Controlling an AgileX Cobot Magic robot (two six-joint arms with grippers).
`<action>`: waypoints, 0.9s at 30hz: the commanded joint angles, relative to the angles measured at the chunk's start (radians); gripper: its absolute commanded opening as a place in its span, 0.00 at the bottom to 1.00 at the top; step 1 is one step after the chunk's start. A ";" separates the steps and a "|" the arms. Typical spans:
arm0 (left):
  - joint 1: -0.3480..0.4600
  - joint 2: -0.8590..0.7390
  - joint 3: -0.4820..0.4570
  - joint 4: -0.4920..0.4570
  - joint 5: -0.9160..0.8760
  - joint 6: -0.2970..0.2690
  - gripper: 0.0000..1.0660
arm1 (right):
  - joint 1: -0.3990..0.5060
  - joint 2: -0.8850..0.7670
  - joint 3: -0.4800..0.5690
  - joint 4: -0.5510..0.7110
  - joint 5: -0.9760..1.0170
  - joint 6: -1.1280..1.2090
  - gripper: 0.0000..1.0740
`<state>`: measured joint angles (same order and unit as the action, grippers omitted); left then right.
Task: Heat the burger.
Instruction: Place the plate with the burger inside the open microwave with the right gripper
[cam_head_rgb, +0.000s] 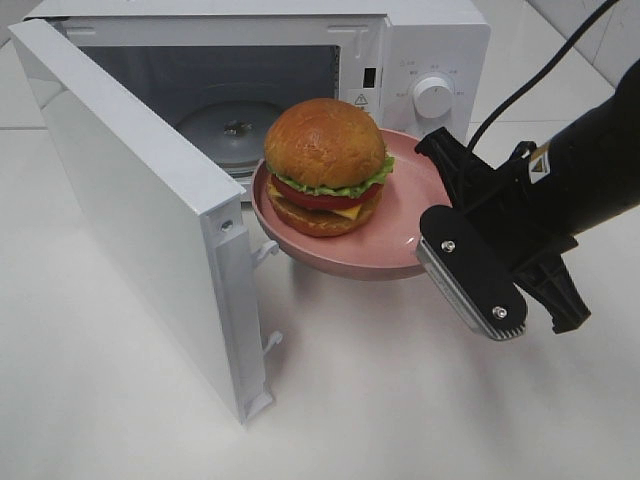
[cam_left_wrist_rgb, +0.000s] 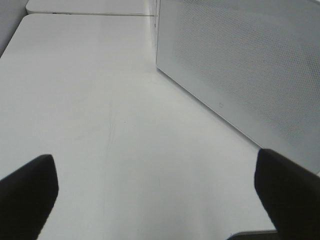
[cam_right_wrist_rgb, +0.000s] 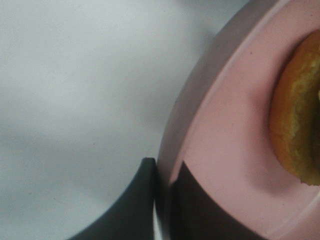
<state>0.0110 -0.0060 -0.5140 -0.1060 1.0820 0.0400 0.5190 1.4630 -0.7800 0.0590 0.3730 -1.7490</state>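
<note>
Right gripper (cam_head_rgb: 440, 200) is clamped on the right rim of the pink plate (cam_head_rgb: 405, 215). The right wrist view shows the fingers (cam_right_wrist_rgb: 140, 210) pinching that rim (cam_right_wrist_rgb: 230, 150) from both sides. The burger (cam_head_rgb: 325, 165) sits upright on the plate, left of its centre and well away from the fingers. Its bun edge shows in the wrist view too (cam_right_wrist_rgb: 297, 125). The plate looks lifted off the table (cam_head_rgb: 400, 400), with a shadow under it, and hangs just in front of the microwave (cam_head_rgb: 420, 50) opening. The door (cam_head_rgb: 130, 200) is swung wide to the left. In the high view the plate's left rim reads very close to the door's free edge and upper latch hook (cam_head_rgb: 265, 250), but I can't tell the gap or whether they touch. The cavity is open behind it, with the turntable (cam_head_rgb: 235, 130) visible past the burger. The control panel and dial (cam_head_rgb: 433, 97) are just behind the plate's right rim. Open table lies in front and to the right. Left gripper (cam_left_wrist_rgb: 157, 192) is spread wide with nothing between the fingers, high over bare table (cam_left_wrist_rgb: 100, 100) beside the door's dotted outer face (cam_left_wrist_rgb: 250, 65). Writing: a warning triangle sticker (cam_head_rgb: 361, 100) on the frame, print around the dial too small to read, a small label on the right arm (cam_head_rgb: 540, 165) that is unreadable, and no legible brand.
</note>
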 joint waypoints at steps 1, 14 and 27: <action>-0.002 -0.016 -0.001 -0.002 -0.014 -0.006 0.94 | 0.000 0.009 -0.036 0.012 -0.055 0.012 0.00; -0.002 -0.016 -0.001 -0.002 -0.014 -0.006 0.94 | 0.046 0.109 -0.137 -0.008 -0.066 0.012 0.00; -0.002 -0.016 -0.001 -0.002 -0.014 -0.006 0.94 | 0.046 0.187 -0.224 -0.008 -0.065 0.012 0.00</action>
<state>0.0110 -0.0060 -0.5140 -0.1060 1.0820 0.0400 0.5670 1.6570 -0.9820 0.0450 0.3670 -1.7490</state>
